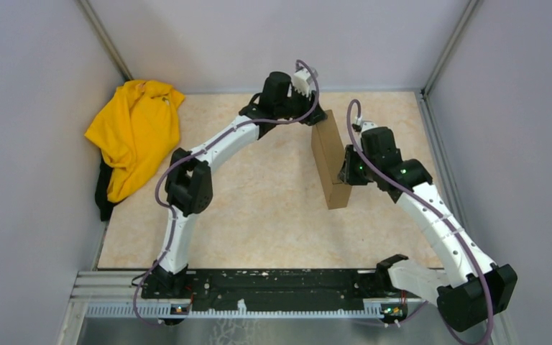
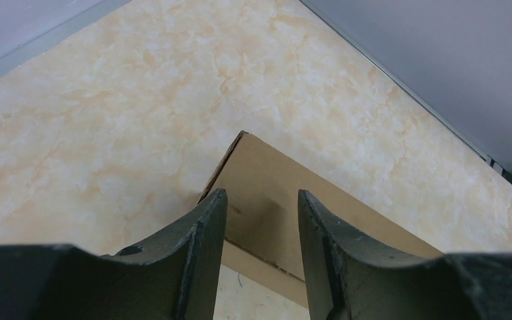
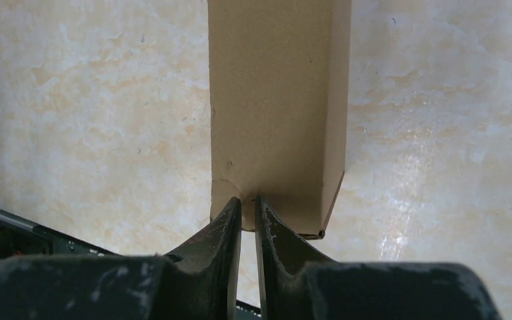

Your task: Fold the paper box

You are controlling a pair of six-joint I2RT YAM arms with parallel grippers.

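while the right gripper presses against it, the brown paper box stands folded, left gripper agape.

Paper box upright on a narrow edge at mid-table, running far to near at a slight slant. Left gripper at its far upper end; right gripper against its right face, toward the near end. Yellow cloth heaped in the far left corner, well apart. Black rail along the near edge.
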